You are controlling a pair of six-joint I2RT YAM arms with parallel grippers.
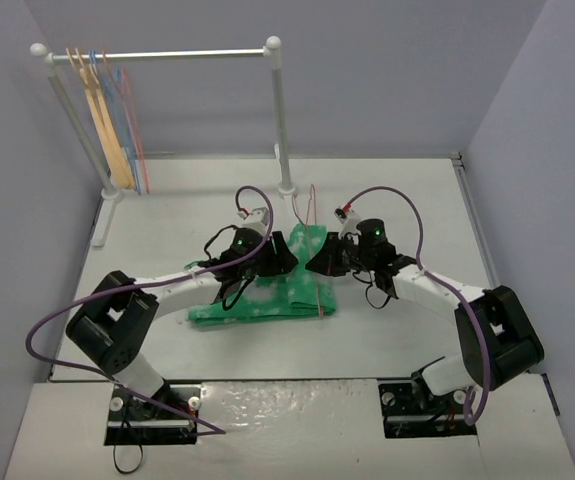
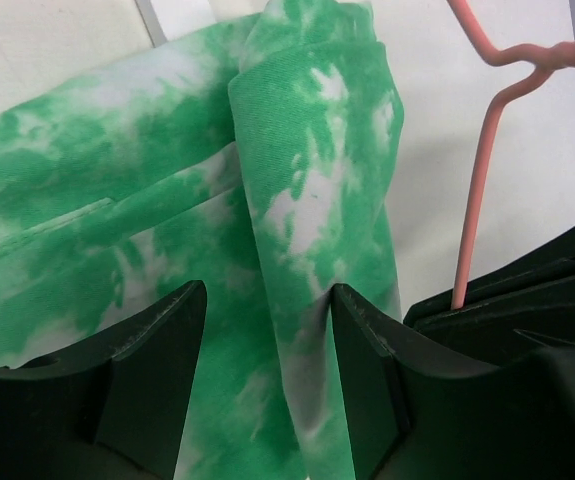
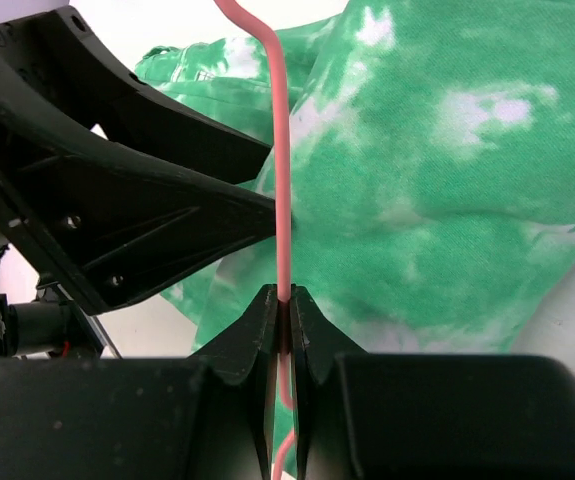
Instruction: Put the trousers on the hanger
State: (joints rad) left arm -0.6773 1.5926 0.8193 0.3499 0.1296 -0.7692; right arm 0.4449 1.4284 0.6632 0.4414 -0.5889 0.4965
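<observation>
Right gripper (image 3: 282, 302): my jaws are pressed together on the hanger (image 3: 279, 150). The thin pink wire is pinched in the slit between the tips, with no gap showing. From the pinch the wire runs straight up the right wrist view to the top edge, bending slightly left there.

Left gripper (image 2: 267, 340): my jaws are part open and hold nothing. The two dark fingers (image 2: 152, 360) straddle a raised fold of the trousers (image 2: 307, 180). The finger at lower right touches the fold's edge; the other stands over flatter cloth. The fold's ridge runs from between the fingers up to the top of the left wrist view, nearly upright.

In that same view the pink wire rises from the right gripper's dark body at lower right to a kinked bend in the upper right corner.

Top view: both grippers meet at mid-frame, tips facing each other and near together. The hanger's long axis is nearly vertical in the frame, hook end toward the top. The wire shows again low down at the trousers' right edge; I cannot trace the rest of its outline.

The trousers lie folded on the table (image 1: 397, 200), long axis left to right, just below mid-frame. Their right end is bunched upward between the grippers.

The rack (image 1: 167, 57) stands at upper left, well apart. A wooden hanger (image 1: 107, 130) and blue hangers (image 1: 123, 115) hang at its left end.
</observation>
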